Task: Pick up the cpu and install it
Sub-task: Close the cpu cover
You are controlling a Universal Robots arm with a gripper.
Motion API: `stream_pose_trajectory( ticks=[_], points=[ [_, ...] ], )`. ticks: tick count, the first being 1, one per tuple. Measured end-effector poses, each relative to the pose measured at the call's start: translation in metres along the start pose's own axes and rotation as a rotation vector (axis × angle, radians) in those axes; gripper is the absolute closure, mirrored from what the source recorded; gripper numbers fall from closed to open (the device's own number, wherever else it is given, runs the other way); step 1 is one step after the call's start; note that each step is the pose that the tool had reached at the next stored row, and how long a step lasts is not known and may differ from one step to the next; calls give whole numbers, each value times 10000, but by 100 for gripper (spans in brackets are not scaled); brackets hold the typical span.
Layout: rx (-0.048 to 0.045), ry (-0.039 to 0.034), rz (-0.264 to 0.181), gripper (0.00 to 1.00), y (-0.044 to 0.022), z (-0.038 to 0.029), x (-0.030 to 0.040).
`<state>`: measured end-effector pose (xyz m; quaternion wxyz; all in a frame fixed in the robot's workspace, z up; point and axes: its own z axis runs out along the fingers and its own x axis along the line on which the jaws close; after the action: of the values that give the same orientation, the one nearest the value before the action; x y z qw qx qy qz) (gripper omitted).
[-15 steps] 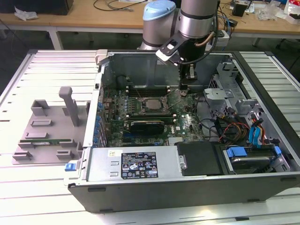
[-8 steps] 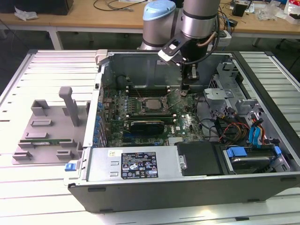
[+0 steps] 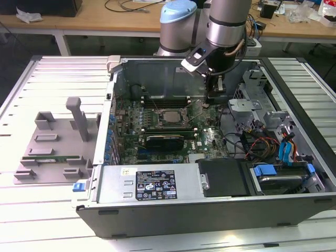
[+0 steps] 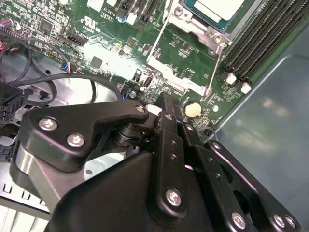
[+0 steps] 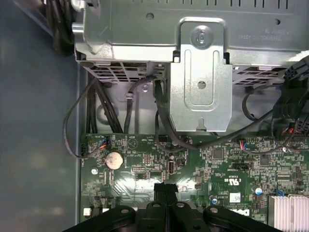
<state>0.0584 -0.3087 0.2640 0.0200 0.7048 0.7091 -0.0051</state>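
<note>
Clenched on nothing, the end effector (image 5: 165, 187) is low over the motherboard (image 5: 145, 162) near a coin cell (image 5: 114, 159). Black cables (image 5: 163, 123) crowd alongside, and the cpu (image 3: 167, 116) lies in its socket.

In the exterior view, a work table (image 3: 52, 73) of pale metal slats fills the picture from nine o'clock to three o'clock and down to six. Soft overhead light lays a bright sheen (image 3: 210, 242) on its slats near six o'clock. Behind it, along twelve o'clock, stands a long wooden bench (image 3: 94, 18) on white legs (image 3: 62, 43), with dark shadow (image 3: 105, 46) beneath. On the bench, a crumpled white rag (image 3: 27, 14) lies toward eleven o'clock, and loose black cables (image 3: 126, 5) lie near twelve.
</note>
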Motion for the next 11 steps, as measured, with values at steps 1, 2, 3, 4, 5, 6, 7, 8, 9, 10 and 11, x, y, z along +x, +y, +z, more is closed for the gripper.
stream_pose_trajectory(
  ticks=[1,2,3,4,5,6,7,8,9,10,11],
  points=[
    [23,-19,-1,89,6,9,0],
    [49,-36,-2,89,12,19,0],
    [82,-59,-4,89,21,37,1],
    [113,-76,-6,89,30,65,2],
    [134,-85,-7,89,35,89,3],
    [159,-97,-8,89,39,116,4],
    [172,-101,-8,89,42,131,4],
    [183,-105,-9,89,44,142,5],
    [196,-115,-9,89,45,156,5],
    [197,-114,-9,89,45,158,5],
    [197,-114,-9,89,45,158,5]
  ],
)
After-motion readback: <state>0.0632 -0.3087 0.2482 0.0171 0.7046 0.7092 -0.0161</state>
